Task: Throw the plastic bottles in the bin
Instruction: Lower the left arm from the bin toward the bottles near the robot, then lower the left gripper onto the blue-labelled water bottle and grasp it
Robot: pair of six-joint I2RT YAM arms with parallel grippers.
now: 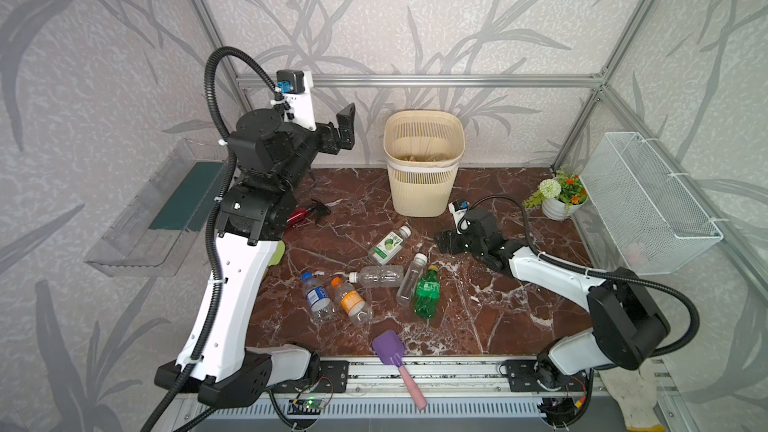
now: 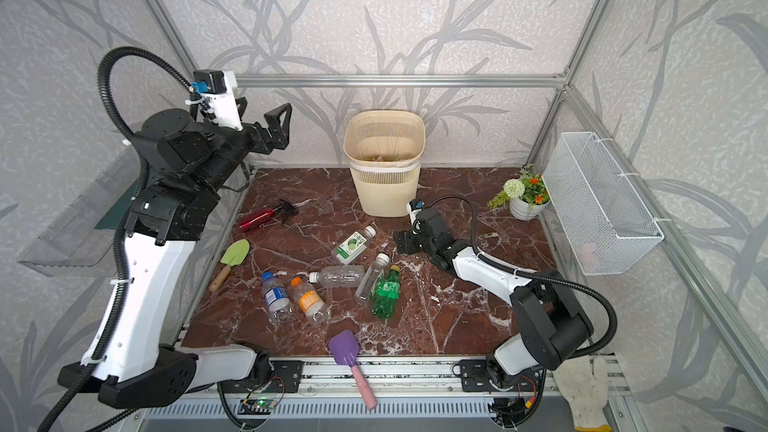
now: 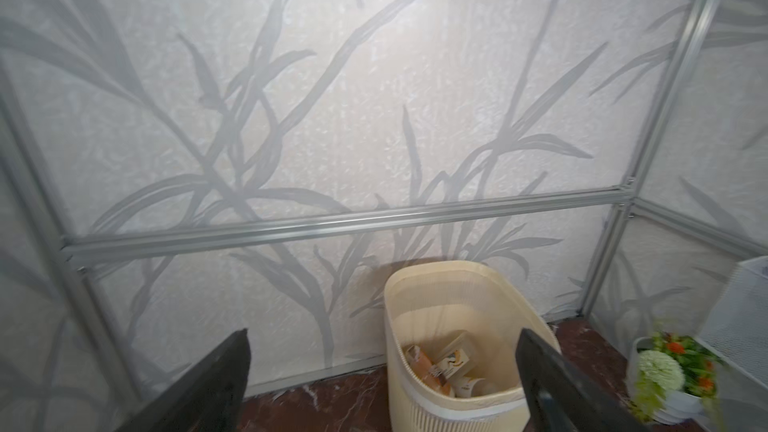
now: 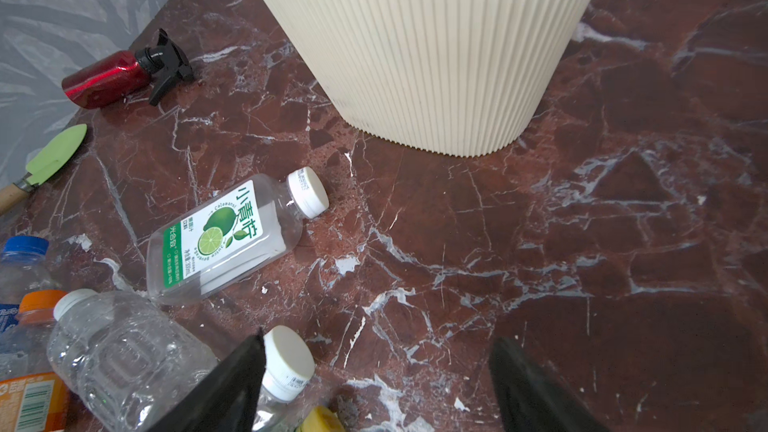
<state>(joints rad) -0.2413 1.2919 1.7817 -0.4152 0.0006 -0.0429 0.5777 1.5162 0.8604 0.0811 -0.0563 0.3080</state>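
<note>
Now | left claw [image 1: 345, 128] released, empty, raised just left of the bin [image 1: 423, 184] rim; right claw [image 1: 446, 241] spread, empty, low over the surface [image 1: 498, 317] beside the lime-label bottle [image 1: 388, 245] | five more plastic bottles [image 1: 380, 276] lie clustered mid-surface, apart from the bin

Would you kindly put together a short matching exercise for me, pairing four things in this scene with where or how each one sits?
Column one:
1. lime-label bottle
2. purple scoop
3. red spray bottle
4. left hand

Column two:
A. open and empty, held up high to one side of the bin
B. pink handle overhanging the front edge of the table
C. white-capped, lying on its side, closest to the bin
D. lying near the table's left edge, black trigger head

Pairs: 1-C, 2-B, 3-D, 4-A.
</note>
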